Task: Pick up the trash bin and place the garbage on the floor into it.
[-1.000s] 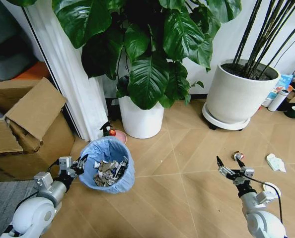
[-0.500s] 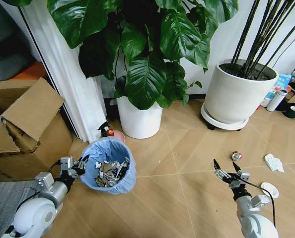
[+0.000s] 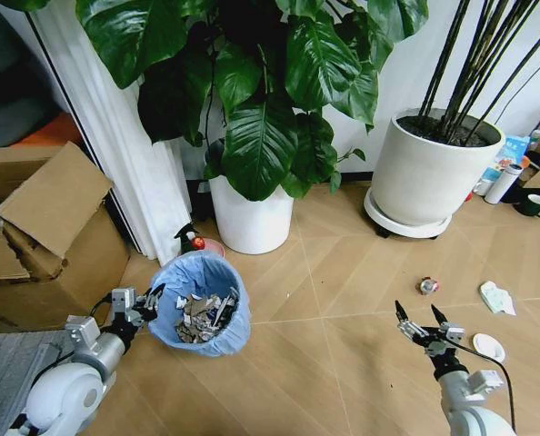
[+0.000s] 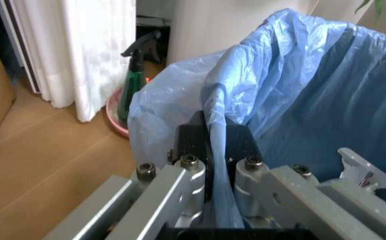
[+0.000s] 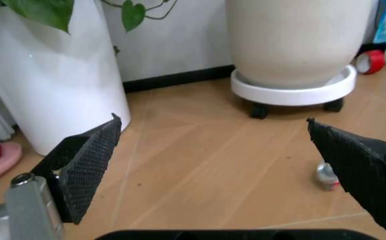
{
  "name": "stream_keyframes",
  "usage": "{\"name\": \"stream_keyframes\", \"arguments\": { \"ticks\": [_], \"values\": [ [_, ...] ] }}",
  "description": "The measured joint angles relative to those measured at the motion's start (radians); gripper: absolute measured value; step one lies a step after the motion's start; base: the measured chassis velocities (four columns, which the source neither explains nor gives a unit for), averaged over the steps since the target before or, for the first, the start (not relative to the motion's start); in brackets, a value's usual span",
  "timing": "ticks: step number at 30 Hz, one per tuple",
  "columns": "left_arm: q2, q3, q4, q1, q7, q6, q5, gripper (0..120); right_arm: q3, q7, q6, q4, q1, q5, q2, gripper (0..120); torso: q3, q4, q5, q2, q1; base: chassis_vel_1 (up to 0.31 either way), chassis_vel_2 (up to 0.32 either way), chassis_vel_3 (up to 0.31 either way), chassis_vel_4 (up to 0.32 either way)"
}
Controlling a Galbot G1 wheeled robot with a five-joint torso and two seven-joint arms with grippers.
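Left end effector (image 3: pixel 149 300) is clamped on the bin's (image 3: pixel 197 313) bag rim. Right end effector (image 3: pixel 418 322), spread apart, hovers low; a small, probably red-silver scrap (image 3: pixel 426 286) lies just ahead.

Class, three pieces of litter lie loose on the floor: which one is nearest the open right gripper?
The tiny red-silver piece, just ahead of the right gripper. The crumpled tissue and white round lid lie farther out to its right.

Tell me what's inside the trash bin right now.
The trash bin, held at its rim by the left gripper, has a heap of crumpled white and grey litter lying on the blue liner. The heap covers the bottom, so anything beneath stays hidden.
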Motion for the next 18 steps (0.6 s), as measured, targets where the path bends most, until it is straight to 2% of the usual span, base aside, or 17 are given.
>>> {"name": "stream_keyframes", "arguments": {
  "ticks": [10,18],
  "values": [
    [0.009,0.001,0.003,-0.004,0.001,-0.002,-0.001,0,0.025,0.001,0.005,0.021,-0.063,0.010,-0.013,100,0.000,-0.0002,0.0003,0.000,0.000,-0.094,-0.090,0.086,0.094],
    [0.005,0.008,0.011,-0.010,0.001,-0.002,-0.002,0,0.044,0.012,0.011,0.004,-0.088,0.013,0.014,100,0.000,-0.0003,0.0000,0.000,0.000,-0.090,-0.083,0.084,0.090]
  ]
}}
